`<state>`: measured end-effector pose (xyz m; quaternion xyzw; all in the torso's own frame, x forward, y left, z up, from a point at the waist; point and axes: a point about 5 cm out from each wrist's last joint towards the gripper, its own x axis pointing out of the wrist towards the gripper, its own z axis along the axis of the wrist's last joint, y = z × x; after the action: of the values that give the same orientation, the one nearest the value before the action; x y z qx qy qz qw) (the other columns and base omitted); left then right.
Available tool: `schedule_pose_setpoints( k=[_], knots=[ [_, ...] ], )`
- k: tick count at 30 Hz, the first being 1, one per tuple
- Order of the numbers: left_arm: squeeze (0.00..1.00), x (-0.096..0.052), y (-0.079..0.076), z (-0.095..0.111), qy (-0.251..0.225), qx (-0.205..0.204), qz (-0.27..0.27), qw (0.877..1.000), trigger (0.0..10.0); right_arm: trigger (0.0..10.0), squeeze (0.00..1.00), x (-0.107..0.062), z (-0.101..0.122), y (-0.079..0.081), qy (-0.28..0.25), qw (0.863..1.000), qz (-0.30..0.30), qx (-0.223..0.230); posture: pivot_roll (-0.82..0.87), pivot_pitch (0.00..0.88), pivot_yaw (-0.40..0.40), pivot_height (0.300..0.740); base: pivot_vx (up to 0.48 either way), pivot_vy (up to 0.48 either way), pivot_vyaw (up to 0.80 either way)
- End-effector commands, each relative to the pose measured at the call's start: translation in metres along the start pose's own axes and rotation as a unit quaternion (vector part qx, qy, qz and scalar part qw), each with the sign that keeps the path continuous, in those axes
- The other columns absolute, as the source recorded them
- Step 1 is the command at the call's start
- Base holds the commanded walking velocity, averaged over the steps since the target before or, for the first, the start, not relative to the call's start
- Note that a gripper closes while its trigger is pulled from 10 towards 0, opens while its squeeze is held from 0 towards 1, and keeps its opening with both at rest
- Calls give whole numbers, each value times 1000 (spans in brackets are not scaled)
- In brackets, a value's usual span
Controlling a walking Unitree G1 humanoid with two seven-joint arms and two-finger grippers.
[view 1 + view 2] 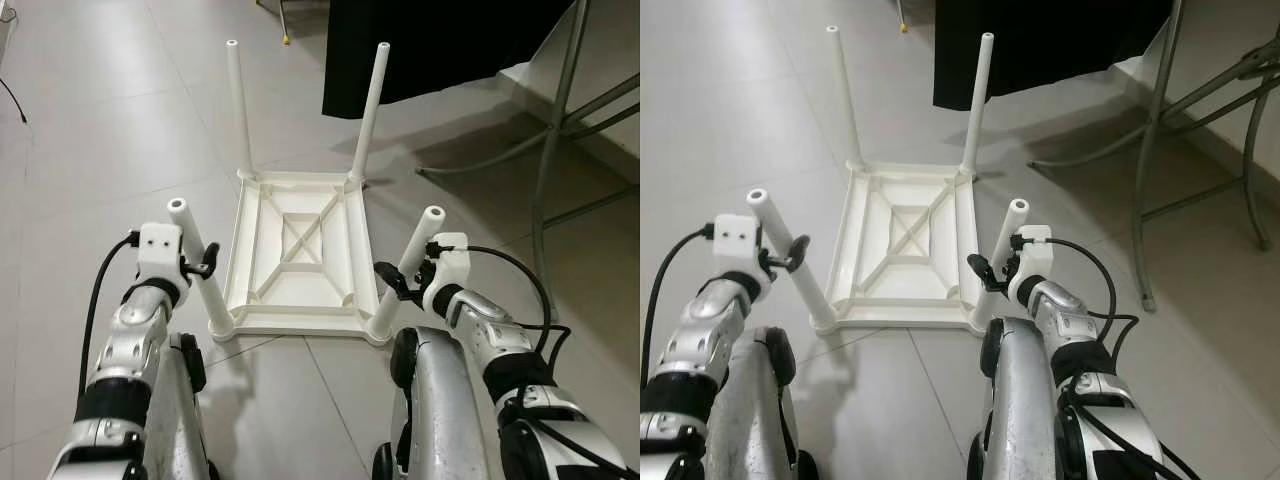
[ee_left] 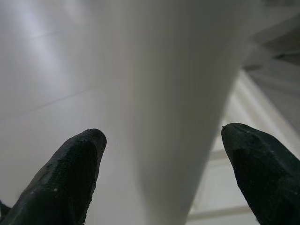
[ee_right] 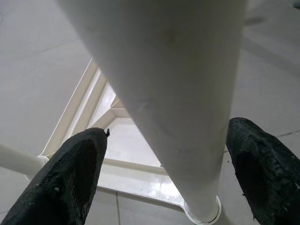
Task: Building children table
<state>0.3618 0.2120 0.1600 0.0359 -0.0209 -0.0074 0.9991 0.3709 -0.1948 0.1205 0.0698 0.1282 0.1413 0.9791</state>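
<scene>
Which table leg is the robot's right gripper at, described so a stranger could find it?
On the grey tile floor lies an upturned white table, four legs pointing up. Take the two corners nearest the robot. The near right leg stands between the right gripper's fingers, on the side of the metal frame, unlike the near left leg.

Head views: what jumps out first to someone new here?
A white children's table lies upside down on the tiled floor, all four legs pointing up. The left gripper and right gripper each straddle one of the two near legs, fingers spread either side in the wrist views. Beyond the far legs hangs a black cloth, with a metal frame to the right.
</scene>
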Motion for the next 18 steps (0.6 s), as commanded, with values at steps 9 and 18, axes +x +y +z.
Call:
schedule_pose_setpoints(
  k=[9, 18],
  knots=[
    [0, 4, -12, -8, 13, 4, -29, 999, 10000, 10000, 0, -5, -13, -2, 18, 1000, -5, 4, -4, 238, -55, 320, 0, 0, 0],
    [0, 7, -6, -7, 11, 0, -11, 1000, 0, 0, 0, -4, -14, 2, 10, 1000, -11, 16, 7, 249, -58, 320, 0, 0, 0]
  ],
)
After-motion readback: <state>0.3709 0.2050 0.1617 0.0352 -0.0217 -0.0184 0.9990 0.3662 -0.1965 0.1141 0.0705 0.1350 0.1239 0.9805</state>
